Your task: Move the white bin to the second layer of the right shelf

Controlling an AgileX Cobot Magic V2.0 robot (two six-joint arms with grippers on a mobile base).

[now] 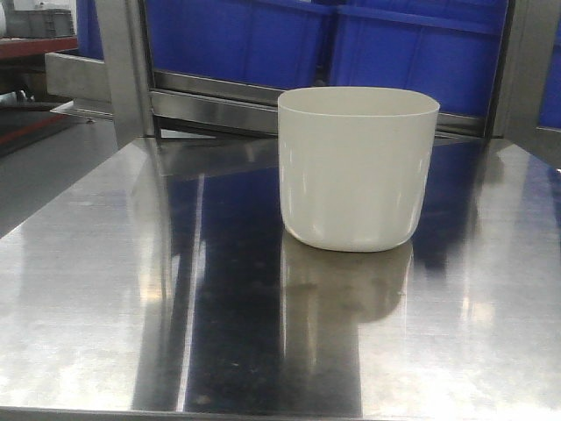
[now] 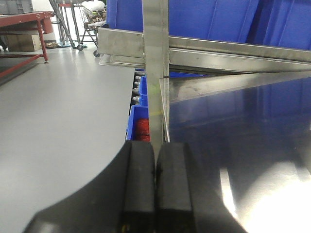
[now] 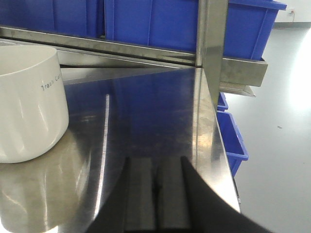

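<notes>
Standing untouched, white bin (image 1: pixel 358 171) lies left of closed right fingers (image 3: pixel 138 194); left fingers (image 2: pixel 138 184) closed too.

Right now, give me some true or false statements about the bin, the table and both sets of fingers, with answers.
1. The bin stands upright on the table. True.
2. The left fingers grip the bin. False: they are shut on nothing, and the bin does not show in the left wrist view.
3. Blue crates sit on the rack behind the table. True.
4. The right fingers are spread wide open. False: they are pressed together, apart from the bin.
5. The bin is on the rack. False: it rests on the table, in front of the rack.
</notes>
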